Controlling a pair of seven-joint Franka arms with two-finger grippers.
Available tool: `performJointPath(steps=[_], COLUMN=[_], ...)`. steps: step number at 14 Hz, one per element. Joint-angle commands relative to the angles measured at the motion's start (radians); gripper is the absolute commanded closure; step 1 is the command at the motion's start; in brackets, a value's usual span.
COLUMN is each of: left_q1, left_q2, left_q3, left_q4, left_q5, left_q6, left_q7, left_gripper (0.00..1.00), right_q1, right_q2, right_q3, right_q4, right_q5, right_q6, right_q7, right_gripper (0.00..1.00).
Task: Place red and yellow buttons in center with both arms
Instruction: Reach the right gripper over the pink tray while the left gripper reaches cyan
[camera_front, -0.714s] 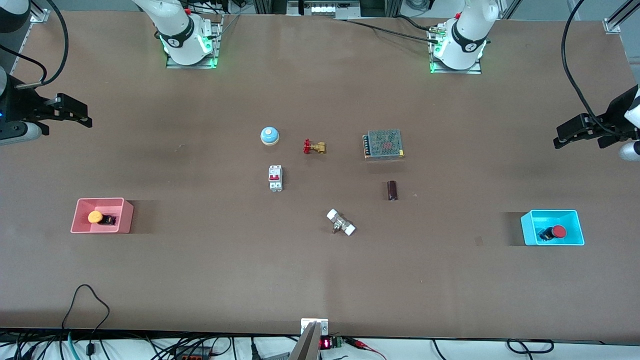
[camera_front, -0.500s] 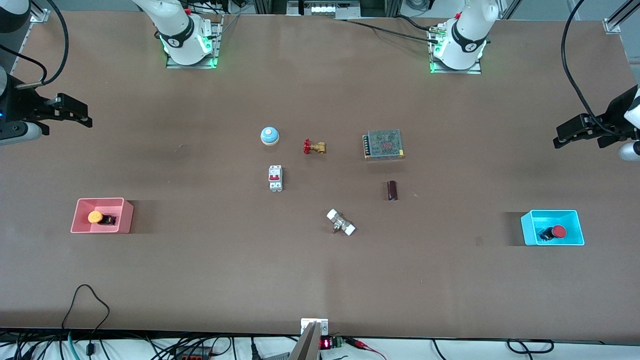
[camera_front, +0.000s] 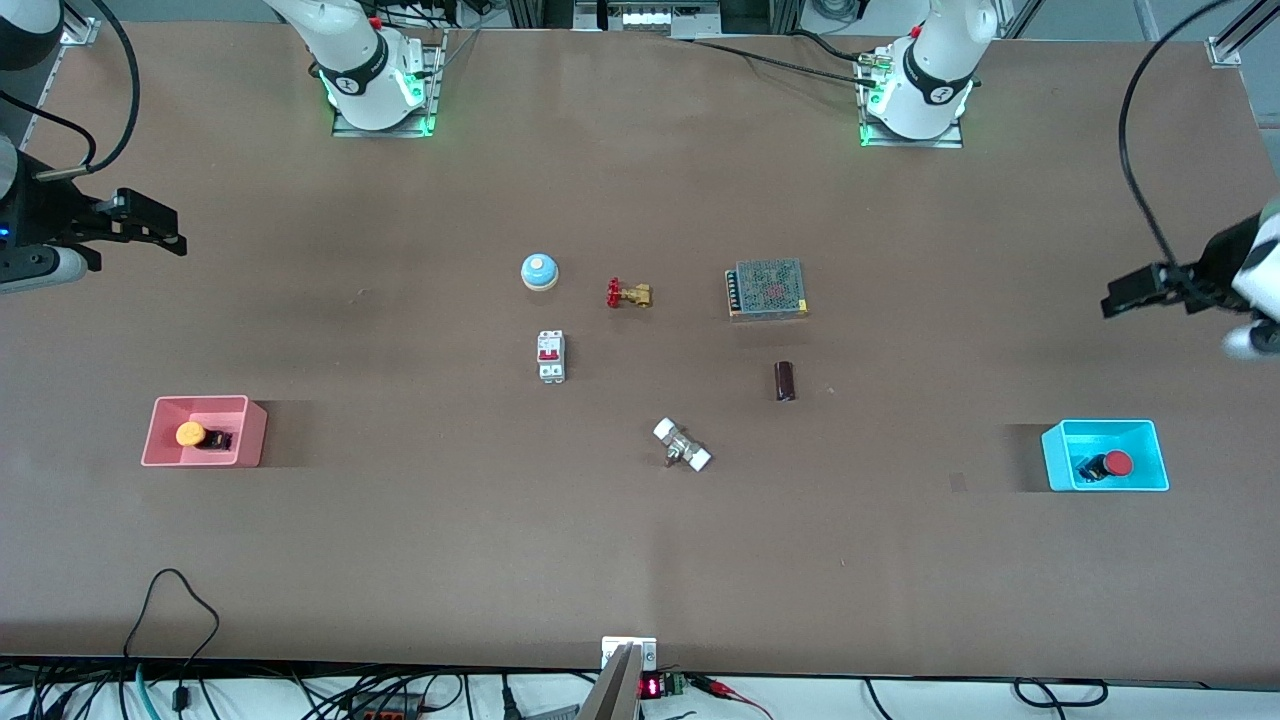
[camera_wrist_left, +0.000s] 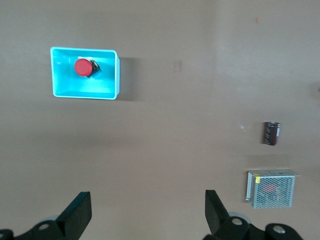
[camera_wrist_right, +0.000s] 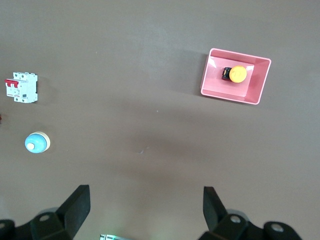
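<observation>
Two grippers spread wide, empty: left gripper (camera_front: 1125, 298) and right gripper (camera_front: 165, 232) above bare table (camera_front: 640, 560). Red button (camera_front: 1112, 464) inside blue bin (camera_front: 1105, 432). Yellow button (camera_front: 192, 434) inside pink bin (camera_front: 200, 404), well apart from blue bin.

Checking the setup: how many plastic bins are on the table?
2: a pink plastic bin toward the right arm's end, a cyan plastic bin toward the left arm's end.

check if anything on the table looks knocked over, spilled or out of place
Nothing stands out as spilled or broken. The yellow button lies on its side in the pink tray, and the red button lies the same way in the blue tray. The left gripper and right gripper hang open over bare table.
</observation>
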Motion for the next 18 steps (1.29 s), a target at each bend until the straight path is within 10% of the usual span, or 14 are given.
performJointPath(steps=[1,7,18], left_q1=[0.000,0.090,0.176], left_q2=[0.110,0.295,0.504], left_q3=[-0.001,0.002,0.002], left_q4=[0.041,0.120,0.126], left_q5=[0.008,0.056,0.059], left_q6=[0.019,0.125,0.449], left_q7=[0.010,0.013,0.183], left_gripper=[0.00,0.00,0.00], right_q1=[-0.006,-0.007,-0.134], right_q2=[0.028,0.036,0.044], right_q3=[0.003,0.001,-0.003], right_q4=[0.006,-0.020,-0.539], right_q5=[0.019,-0.007,-0.290], right_q6=[-0.012,-0.135,0.858], right_q7=[-0.023,-0.023,-0.022], right_gripper=[0.00,0.00,0.00])
